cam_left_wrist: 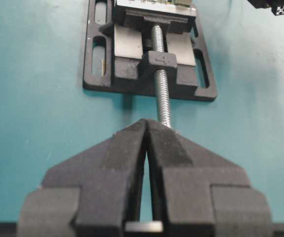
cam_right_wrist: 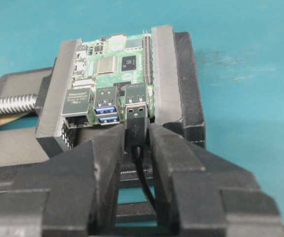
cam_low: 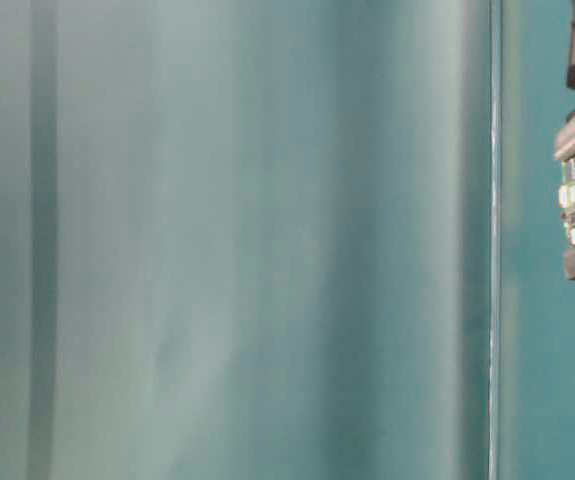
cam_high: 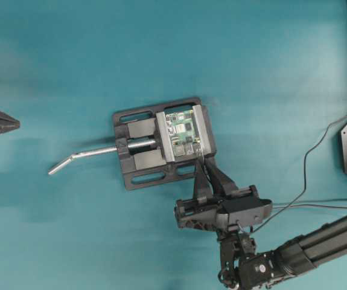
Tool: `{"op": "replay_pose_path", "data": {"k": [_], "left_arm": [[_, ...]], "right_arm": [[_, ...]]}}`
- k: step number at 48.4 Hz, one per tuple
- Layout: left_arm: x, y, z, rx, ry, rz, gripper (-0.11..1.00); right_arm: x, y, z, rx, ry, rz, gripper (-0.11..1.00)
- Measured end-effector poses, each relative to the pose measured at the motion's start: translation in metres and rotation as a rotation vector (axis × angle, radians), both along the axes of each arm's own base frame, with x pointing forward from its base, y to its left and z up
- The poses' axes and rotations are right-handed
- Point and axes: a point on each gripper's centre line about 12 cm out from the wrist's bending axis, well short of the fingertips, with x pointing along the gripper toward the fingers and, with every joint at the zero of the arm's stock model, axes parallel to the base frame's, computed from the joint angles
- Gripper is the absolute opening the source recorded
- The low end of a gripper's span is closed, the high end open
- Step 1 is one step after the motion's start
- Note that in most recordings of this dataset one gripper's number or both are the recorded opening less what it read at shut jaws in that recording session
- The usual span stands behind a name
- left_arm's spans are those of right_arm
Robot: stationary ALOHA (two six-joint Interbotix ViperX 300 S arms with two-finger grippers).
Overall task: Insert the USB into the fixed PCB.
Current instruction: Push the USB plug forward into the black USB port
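Green board first: the fixed PCB (cam_right_wrist: 113, 69) sits clamped between the grey jaws of the vise (cam_high: 138, 166), and everything I describe is placed against that vise. From the right wrist view, the USB (cam_right_wrist: 136, 121) lies directly ahead of my right gripper (cam_right_wrist: 136, 138), at the vise's near edge, its long axis pointing straight into the board's edge connectors and in line with the gripper's reach. Its metal tip meets the mouth of the right-hand port, beside the blue-lined double port; I cannot tell how deep it has gone, so I judge the insertion begun but not proven seated. The right gripper is narrowly closed around the plug's black body, one finger on each side, with the thin cable trailing back between them. In the overhead view that arm comes in from the side of the vise opposite its screw. My left gripper (cam_left_wrist: 146, 143) is on the handle side of the vise, with the tip of the screw (cam_left_wrist: 160, 74) just beyond it, fingers pressed together on nothing. The right arm is plainly the nearer one, so any remaining push along the plug's axis is its job.
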Motion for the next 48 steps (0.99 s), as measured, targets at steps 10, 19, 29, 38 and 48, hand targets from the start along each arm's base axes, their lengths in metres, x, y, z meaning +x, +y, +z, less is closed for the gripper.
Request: {"op": "replay_pose_path", "data": {"k": [10,19,29,38,48], "left_arm": [[0.0000,0.0000,0.0000,0.000,0.000,0.000,0.00],[-0.0001,0.0000,-0.0002,0.000,0.002,0.000,0.00],[-0.0001,0.0000,-0.0002,0.000,0.002,0.000,0.00],[-0.0001,-0.0001,-0.0002,-0.002,0.001,0.000,0.00],[-0.0001,0.0000,-0.0002,0.000,0.002,0.000,0.00]], "right_arm": [[0.0000,0.0000,0.0000,0.000,0.000,0.000,0.20],[-0.0002,-0.0001,0.0000,-0.003,0.011,0.000,0.20],[-0.0042,-0.0030,-0.0032,-0.017,0.027,0.004,0.20],[-0.0073,-0.0046,-0.0040,-0.025,0.034,0.009,0.20],[-0.0075,-0.0054,-0.0010,-0.022,0.029,0.008,0.20]]}}
